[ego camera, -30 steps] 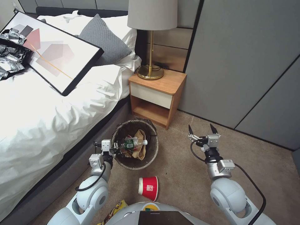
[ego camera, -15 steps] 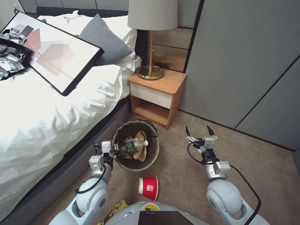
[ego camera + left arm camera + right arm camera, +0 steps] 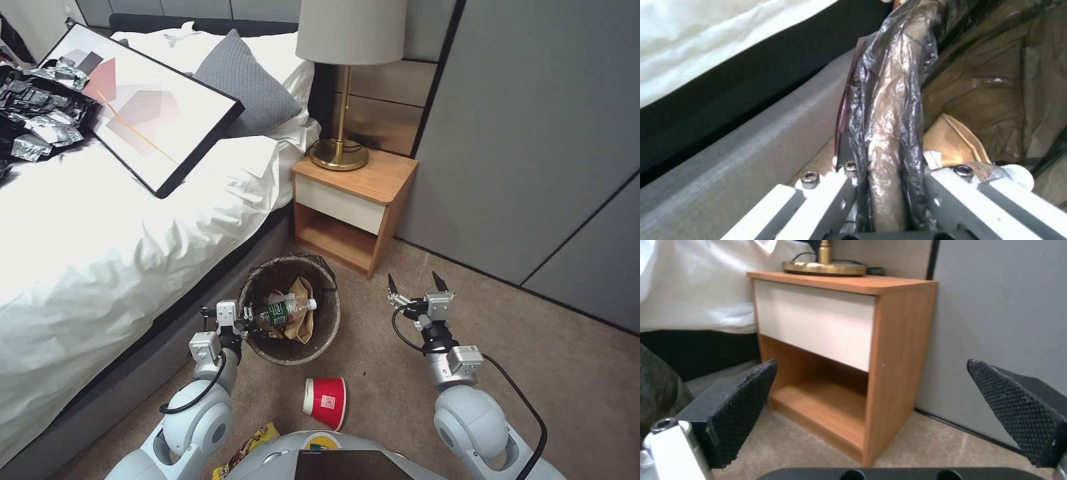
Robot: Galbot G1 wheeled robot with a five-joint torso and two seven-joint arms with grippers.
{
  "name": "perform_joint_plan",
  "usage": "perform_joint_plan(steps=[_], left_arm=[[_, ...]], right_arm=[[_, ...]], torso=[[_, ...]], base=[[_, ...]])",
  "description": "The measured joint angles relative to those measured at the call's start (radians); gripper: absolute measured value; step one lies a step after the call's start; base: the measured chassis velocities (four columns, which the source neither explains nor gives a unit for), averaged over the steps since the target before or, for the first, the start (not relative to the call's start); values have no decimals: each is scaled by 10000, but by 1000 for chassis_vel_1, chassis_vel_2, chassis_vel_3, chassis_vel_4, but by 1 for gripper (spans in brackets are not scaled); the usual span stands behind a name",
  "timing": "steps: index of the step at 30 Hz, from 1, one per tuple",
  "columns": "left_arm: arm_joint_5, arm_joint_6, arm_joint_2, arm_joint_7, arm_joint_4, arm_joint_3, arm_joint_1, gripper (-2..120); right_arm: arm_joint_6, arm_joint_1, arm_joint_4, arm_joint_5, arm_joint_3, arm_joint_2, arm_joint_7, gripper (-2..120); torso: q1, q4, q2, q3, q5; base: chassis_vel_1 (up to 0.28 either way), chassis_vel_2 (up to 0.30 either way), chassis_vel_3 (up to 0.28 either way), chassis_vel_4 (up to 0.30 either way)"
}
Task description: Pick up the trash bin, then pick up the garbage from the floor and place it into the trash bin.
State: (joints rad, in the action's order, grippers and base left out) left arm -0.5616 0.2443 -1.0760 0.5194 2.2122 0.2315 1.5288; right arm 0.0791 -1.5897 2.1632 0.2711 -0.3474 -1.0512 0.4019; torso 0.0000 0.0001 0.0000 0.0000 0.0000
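Observation:
The trash bin (image 3: 328,300) hangs beside the bed, its dark liner folded over the rim. My left gripper (image 3: 243,324) is shut on the left rim; in the left wrist view the liner-covered rim (image 3: 889,133) runs between the fingers of this gripper (image 3: 887,186). Inside lie a green-labelled bottle (image 3: 283,311) and a brown paper bag (image 3: 303,317). A red paper cup (image 3: 327,402) lies on its side on the carpet in front of me, and a yellow wrapper (image 3: 250,450) lies by my base. To the right of the bin, my right gripper (image 3: 415,288) is open and holds nothing.
The bed (image 3: 100,253) runs along the left. A wooden nightstand (image 3: 350,200) with a brass lamp (image 3: 340,155) stands behind the bin, close ahead of the right gripper (image 3: 876,410). Grey wall panels (image 3: 533,147) close the right side. Open carpet (image 3: 567,360) lies at right.
The camera has shifted, so the room sits further right in the picture. My right gripper has drawn inward toward the bin, still open. The left gripper keeps its hold on the bin.

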Motion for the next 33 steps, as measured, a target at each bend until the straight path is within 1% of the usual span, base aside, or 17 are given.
perform_joint_plan(steps=[12,33], left_arm=[[12,-1,-41,-3,17,21,28,0],[38,0,-76,1,-22,33,25,0]], right_arm=[[-58,7,-40,-37,252,-66,47,100],[-176,271,-132,-40,508,-85,172,100]], torso=[[0,-1,0,0,0],[0,-1,0,0,1]], base=[[36,29,38,42],[12,11,11,8]])
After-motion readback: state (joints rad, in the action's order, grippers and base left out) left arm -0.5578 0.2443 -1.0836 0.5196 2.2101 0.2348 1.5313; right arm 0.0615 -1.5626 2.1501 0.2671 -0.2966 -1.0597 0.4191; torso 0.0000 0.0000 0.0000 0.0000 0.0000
